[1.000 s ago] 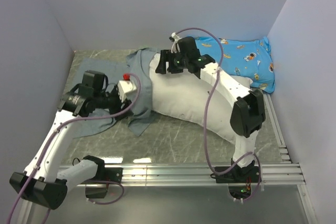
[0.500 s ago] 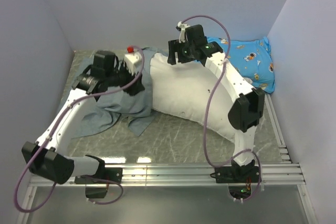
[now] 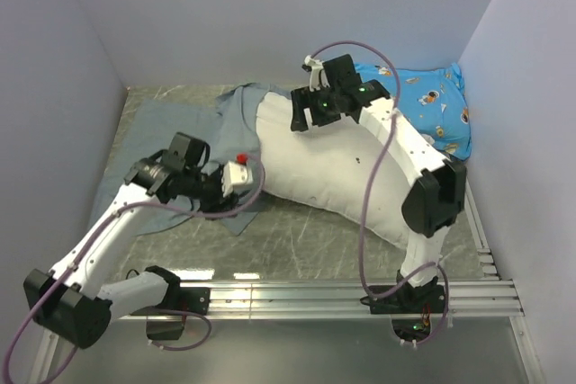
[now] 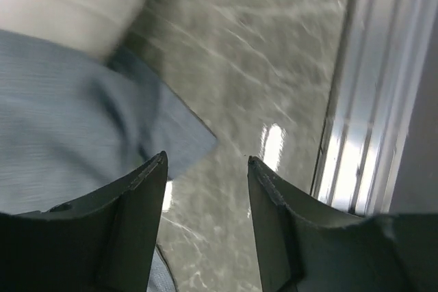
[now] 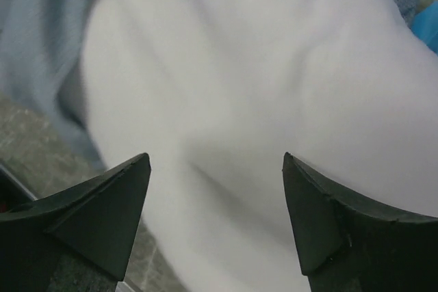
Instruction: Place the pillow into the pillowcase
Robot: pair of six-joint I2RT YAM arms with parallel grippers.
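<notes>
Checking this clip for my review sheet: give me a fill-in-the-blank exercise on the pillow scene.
1. The right gripper hangs over a pillow coloured ____.
2. The left gripper has its jaws ____, holding nothing.
3. The cushion with cartoon prints is ____.
4. The pillowcase lies on the pillow's ____ side.
Missing: white; open; blue; left.

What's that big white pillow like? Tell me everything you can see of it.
The pillow is plain white, puffy and rectangular, of soft, smooth-looking cloth with shallow creases. It lies flat and slantwise on the marbled table, not inside anything. Its left end meets the bunched grey-blue pillowcase. The right gripper hangs open over that end, holding nothing.
</notes>
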